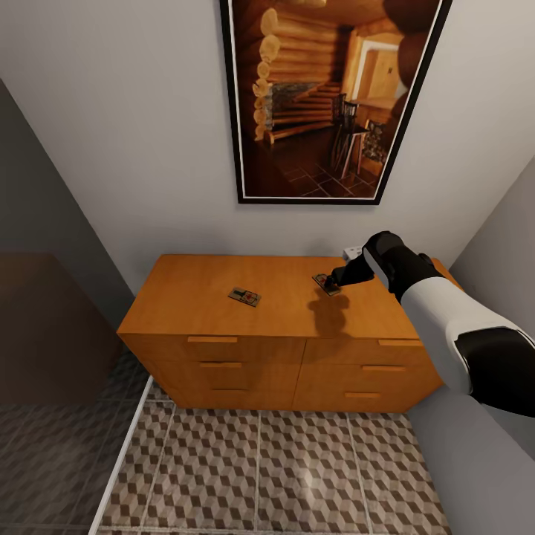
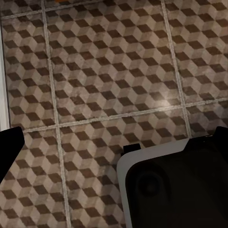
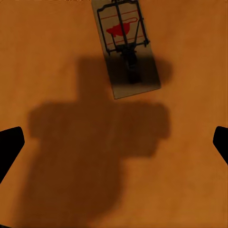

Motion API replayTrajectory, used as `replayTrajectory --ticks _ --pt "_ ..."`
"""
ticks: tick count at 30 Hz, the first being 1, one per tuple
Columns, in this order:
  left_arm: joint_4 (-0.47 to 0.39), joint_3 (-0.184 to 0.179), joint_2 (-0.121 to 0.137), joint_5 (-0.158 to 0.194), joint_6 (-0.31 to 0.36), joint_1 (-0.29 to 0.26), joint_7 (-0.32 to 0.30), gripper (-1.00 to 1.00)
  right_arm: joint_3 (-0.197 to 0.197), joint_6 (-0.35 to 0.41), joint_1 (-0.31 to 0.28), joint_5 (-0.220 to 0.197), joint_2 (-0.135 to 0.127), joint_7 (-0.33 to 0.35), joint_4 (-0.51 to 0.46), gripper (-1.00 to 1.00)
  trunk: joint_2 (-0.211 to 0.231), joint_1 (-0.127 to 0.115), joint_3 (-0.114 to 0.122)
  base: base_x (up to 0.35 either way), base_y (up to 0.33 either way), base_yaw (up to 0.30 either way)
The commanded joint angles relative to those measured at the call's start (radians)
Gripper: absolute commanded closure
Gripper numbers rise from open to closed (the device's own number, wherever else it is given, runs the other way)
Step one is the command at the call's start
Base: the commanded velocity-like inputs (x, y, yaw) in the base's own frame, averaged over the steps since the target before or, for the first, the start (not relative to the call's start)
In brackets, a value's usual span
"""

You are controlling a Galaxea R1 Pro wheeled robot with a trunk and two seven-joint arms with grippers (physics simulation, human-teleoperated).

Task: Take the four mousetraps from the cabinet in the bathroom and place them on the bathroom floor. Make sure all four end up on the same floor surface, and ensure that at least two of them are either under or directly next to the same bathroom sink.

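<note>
1. While the right arm is reaching over the cabinet (image 1: 223,312), the right gripper (image 1: 332,282) is hovering just above one mousetrap (image 1: 325,284) near the right rear of the cabinet top.
2. Seen from the right wrist camera, that mousetrap (image 3: 126,46) is lying flat on the orange-brown wood, its dark wire parts and red mark facing up; the two dark fingertips (image 3: 9,147) are showing at opposite edges of the frame, spread wide with nothing between them, and the gripper's shadow is falling across the trap's near end.
3. A second mousetrap (image 1: 244,296) is lying flat near the middle of the cabinet top, well apart from the first.
4. The bathroom floor (image 1: 282,475) with its cube pattern is running in front of the cabinet drawers.
5. The left wrist camera is looking down at the bathroom floor (image 2: 104,80); the left gripper's dark fingertips (image 2: 8,147) are sitting at opposite frame edges, spread apart and empty.
6. A framed picture (image 1: 327,96) is hanging on the wall above the cabinet.
</note>
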Motion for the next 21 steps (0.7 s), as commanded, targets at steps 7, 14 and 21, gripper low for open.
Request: replayTrajectory --ticks 7,14,21 --pt "0.004 -0.004 0.000 0.000 -0.006 -0.002 0.001 -1.00 0.007 -0.003 -0.001 0.009 -0.002 0.007 -0.010 -1.00 -0.002 0.001 -0.002 0.000 0.000 0.000" --pt "0.004 -0.004 0.000 0.000 -0.006 -0.002 0.001 -1.00 0.007 -0.022 -0.001 0.010 -0.003 0.003 -0.012 -1.00 -0.002 0.001 -0.002 0.000 0.000 0.000" --pt "0.004 -0.004 0.001 0.000 -0.006 -0.002 0.001 -1.00 0.008 -0.027 -0.001 0.011 -0.003 0.000 -0.012 -1.00 -0.002 0.001 -0.002 0.000 0.000 0.000"
